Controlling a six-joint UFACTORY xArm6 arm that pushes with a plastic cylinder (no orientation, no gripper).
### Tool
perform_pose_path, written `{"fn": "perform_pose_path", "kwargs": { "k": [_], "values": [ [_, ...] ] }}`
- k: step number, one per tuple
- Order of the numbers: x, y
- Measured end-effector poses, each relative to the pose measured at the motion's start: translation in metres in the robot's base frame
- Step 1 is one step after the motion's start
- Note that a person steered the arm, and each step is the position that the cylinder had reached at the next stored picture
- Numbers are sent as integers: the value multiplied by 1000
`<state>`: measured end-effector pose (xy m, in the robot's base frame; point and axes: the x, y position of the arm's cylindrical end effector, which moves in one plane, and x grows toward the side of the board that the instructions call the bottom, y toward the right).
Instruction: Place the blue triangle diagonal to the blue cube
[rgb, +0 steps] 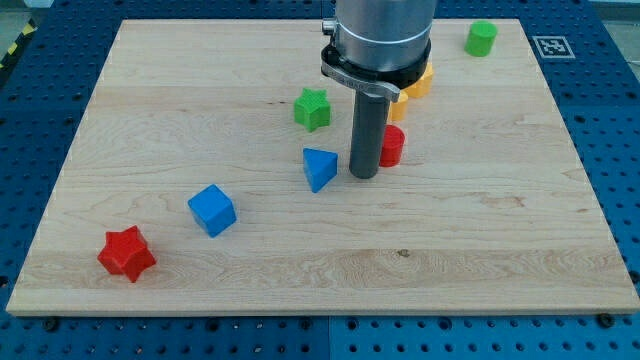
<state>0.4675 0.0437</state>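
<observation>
Red star (127, 252) sits way off; blue cube (212, 210) closer, blue triangle (319, 168) just left of my tip (364, 176). No jaws here, just a rod.

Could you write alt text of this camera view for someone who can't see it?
My tip rests on a wooden board, just right of the blue triangle; the blue cube sits lower left. Green star and red cylinder lie nearby.
</observation>
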Motion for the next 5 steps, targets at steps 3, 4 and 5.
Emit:
{"fn": "perform_pose_path", "kwargs": {
  "k": [3, 4, 5],
  "values": [
    [-1, -28],
    [-1, -49],
    [-1, -66]
  ]
}}
